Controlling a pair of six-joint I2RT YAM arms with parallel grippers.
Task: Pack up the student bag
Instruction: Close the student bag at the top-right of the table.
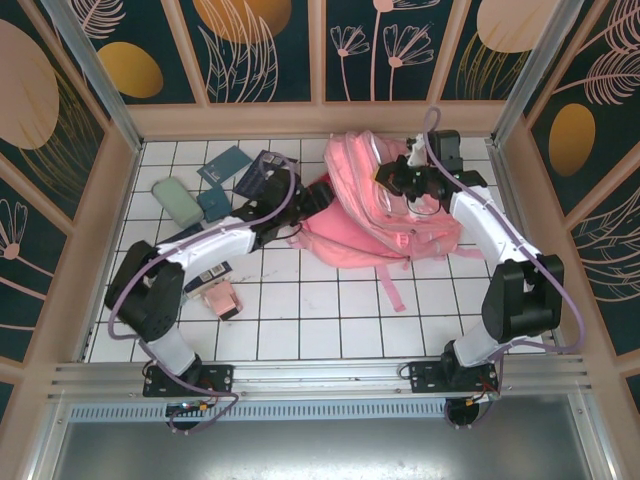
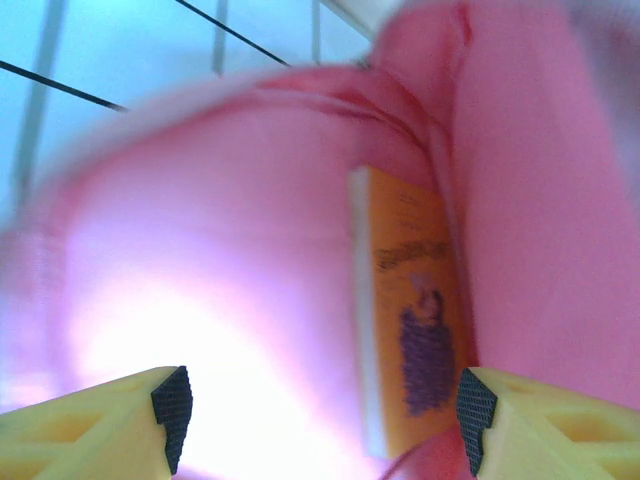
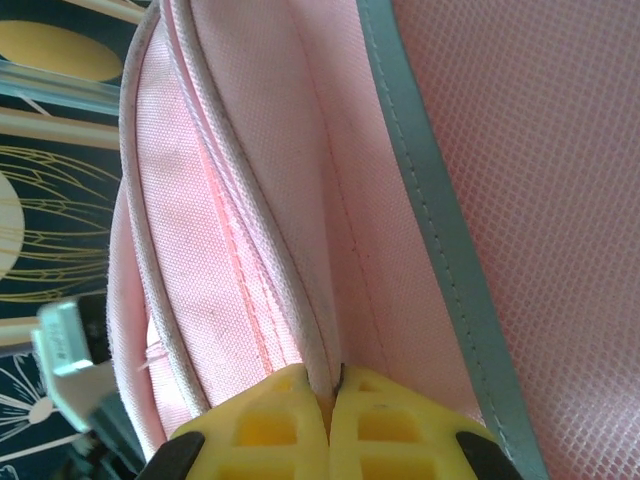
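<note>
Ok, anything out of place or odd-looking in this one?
Nothing spilled or damaged. The student bag lies slumped, one strap trailing across the tiled table, and an orange book stands on edge inside its opening.

A large soft pink fabric backpack [image 1: 385, 215] lies on the white tiled table [image 1: 300, 310], its straps trailing toward the near edge. The left pincer [image 1: 312, 195] is at its left side and the right pincer [image 1: 405, 182] is on its top. Further left lie a pale green oblong case [image 1: 178, 200], dark blue flat books [image 1: 228, 165] and a small pink box [image 1: 218, 298].
</note>
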